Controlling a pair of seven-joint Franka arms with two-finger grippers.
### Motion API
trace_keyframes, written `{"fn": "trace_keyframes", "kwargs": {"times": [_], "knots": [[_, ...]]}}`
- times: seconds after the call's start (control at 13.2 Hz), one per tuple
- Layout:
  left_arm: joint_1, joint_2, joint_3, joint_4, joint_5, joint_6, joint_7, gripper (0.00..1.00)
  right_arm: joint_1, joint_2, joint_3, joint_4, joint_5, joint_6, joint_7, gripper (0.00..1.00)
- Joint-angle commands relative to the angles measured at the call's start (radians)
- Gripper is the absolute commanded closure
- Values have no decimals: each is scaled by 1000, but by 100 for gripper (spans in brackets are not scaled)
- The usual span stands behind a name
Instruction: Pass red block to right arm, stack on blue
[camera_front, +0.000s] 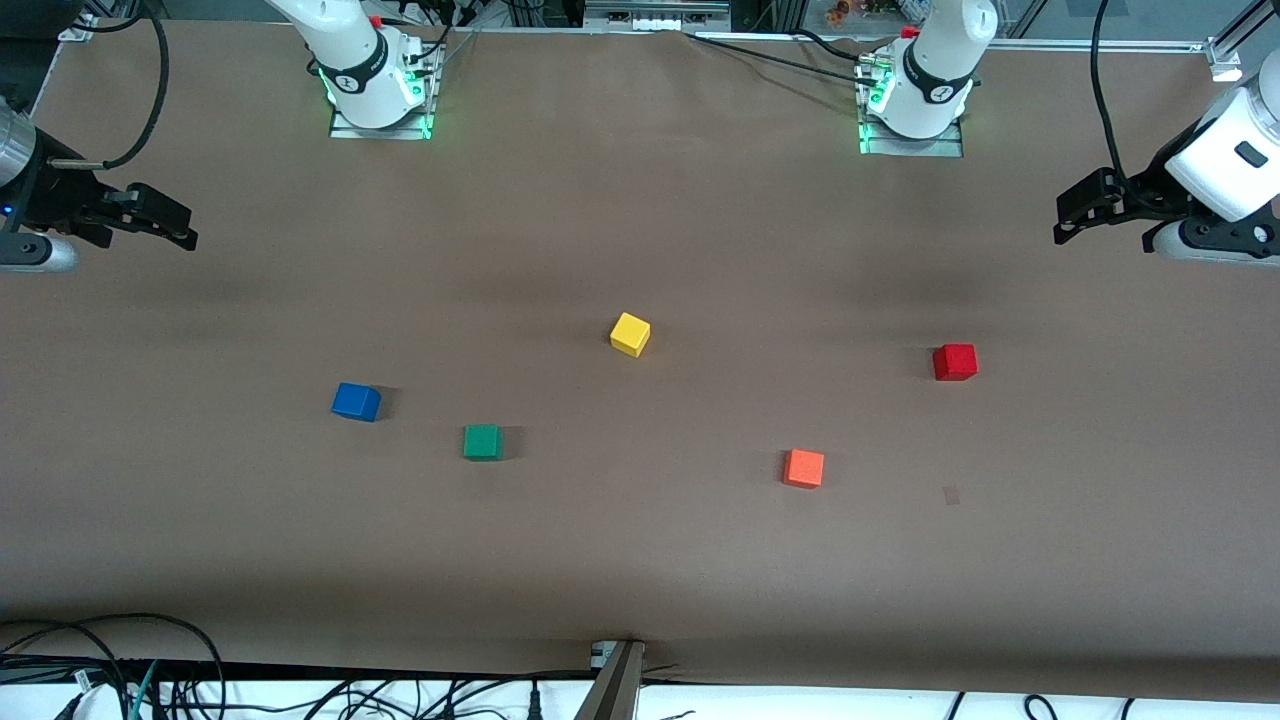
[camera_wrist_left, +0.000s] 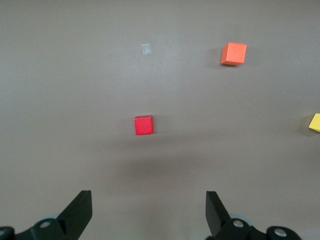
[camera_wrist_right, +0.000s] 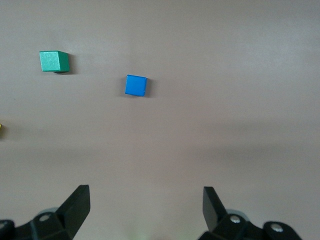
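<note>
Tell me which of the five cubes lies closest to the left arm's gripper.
The red block, toward the left arm's end of the table. The left gripper hangs open nearby; the orange cube, yellow cube, green cube and blue cube lie farther off.

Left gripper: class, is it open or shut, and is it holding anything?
Open and empty: the left gripper shows its fingers spread wide, with the red block lying untouched on the table.

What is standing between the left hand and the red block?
Nothing visible. The left hand is open above bare table at the left arm's end, and the red block sits alone. The orange cube lies aside, nearer the front camera.
</note>
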Motion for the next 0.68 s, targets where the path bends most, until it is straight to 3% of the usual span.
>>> {"fn": "trace_keyframes", "kwargs": {"times": [0.0,0.61], "knots": [[-3,5,-2,18,0,-7,3,0,0,-4,3,12,-1,-16,13,0],[-1,5,-2,16,0,-19,3,0,0,-4,3,12,-1,-16,11,0]]}}
